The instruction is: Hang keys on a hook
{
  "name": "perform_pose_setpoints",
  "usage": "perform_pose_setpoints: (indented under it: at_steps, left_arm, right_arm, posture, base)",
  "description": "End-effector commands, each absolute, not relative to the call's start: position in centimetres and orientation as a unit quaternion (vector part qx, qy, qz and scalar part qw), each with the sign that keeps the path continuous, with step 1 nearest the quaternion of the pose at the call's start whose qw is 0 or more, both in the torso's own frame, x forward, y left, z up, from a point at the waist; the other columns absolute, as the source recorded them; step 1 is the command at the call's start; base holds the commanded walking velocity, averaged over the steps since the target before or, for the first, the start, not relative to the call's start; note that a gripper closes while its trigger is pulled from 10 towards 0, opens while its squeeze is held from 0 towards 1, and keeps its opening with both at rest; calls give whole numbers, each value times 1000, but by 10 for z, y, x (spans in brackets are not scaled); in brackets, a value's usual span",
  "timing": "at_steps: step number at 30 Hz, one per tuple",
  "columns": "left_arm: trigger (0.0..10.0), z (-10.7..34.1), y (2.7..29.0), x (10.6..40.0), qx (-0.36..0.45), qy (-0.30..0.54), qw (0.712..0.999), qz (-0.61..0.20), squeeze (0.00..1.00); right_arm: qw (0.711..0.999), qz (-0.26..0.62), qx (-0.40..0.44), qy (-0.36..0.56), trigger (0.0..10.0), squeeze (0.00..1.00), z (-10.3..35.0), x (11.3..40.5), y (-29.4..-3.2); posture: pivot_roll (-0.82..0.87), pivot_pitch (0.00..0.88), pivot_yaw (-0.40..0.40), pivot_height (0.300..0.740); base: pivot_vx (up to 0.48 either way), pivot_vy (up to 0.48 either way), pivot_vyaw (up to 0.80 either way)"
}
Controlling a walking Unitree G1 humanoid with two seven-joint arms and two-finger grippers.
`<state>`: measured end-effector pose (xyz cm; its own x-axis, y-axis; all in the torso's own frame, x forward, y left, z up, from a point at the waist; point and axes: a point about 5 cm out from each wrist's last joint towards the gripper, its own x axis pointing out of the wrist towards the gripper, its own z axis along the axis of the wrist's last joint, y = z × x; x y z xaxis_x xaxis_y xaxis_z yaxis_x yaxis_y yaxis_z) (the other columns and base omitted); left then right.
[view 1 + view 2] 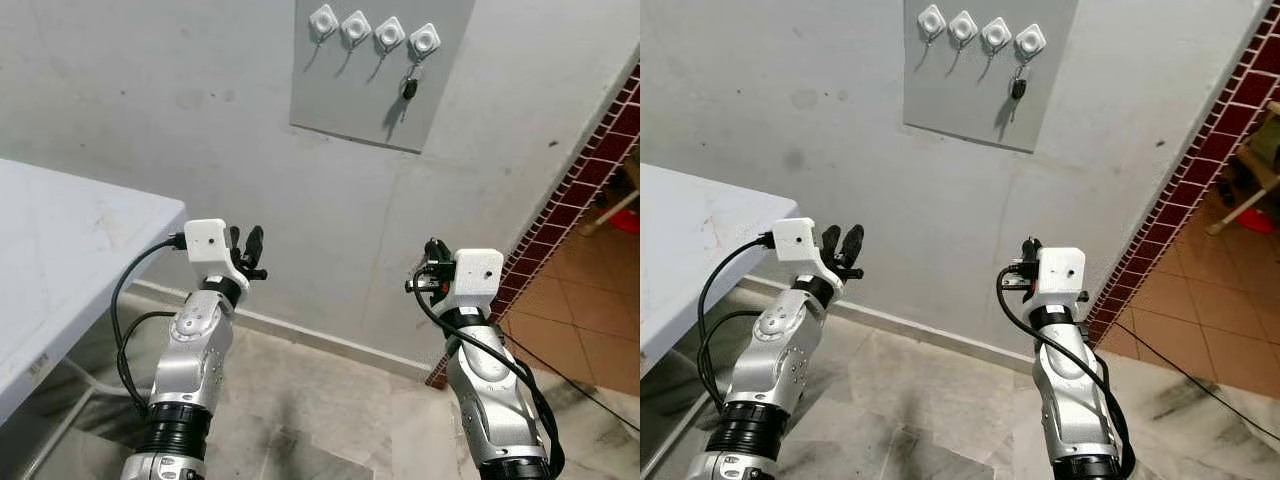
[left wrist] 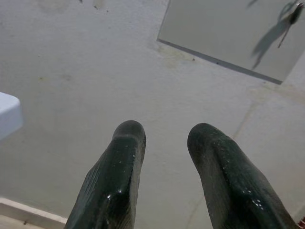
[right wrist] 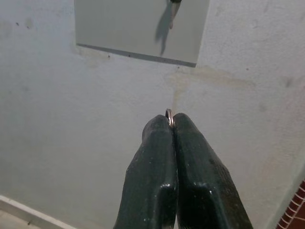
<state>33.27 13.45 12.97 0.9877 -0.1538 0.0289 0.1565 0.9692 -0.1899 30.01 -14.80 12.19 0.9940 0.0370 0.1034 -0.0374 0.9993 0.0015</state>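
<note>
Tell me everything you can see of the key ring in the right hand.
Just a thin metal arc of the key ring pokes out at the tip of the right hand, whose two black fingers are pressed together on it. It looks like a small silvery split ring. The rest is hidden between the fingers, so any key on it cannot be made out. It is held low, short of the wall.

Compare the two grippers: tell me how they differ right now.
The left gripper has its fingers spread with a clear gap and holds nothing; the right gripper is pressed shut on a small metal ring that pokes out at the tips. The left gripper is raised beside the white table; the right gripper is nearer the brick edging. Both point at the grey wall below the hook panel.
</note>
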Motion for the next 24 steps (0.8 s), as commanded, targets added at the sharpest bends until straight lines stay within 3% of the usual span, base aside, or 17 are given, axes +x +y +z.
perform_pose_setpoints:
  at_steps: [1, 24]
  left_arm:
    - [10000, 139, 130, 335, -85, -22, 992, -90, 0]
    - [10000, 142, 131, 336, -94, -29, 991, -94, 0]
  right_arm:
    - [998, 15, -3, -65, 10000, 0, 128, 300, -149]
    - [997, 22, -5, -69, 10000, 0, 128, 298, -146]
  posture:
    - [126, 0, -79, 740]
    - [123, 0, -79, 740]
  base:
    - [300, 0, 0]
    - [389, 0, 0]
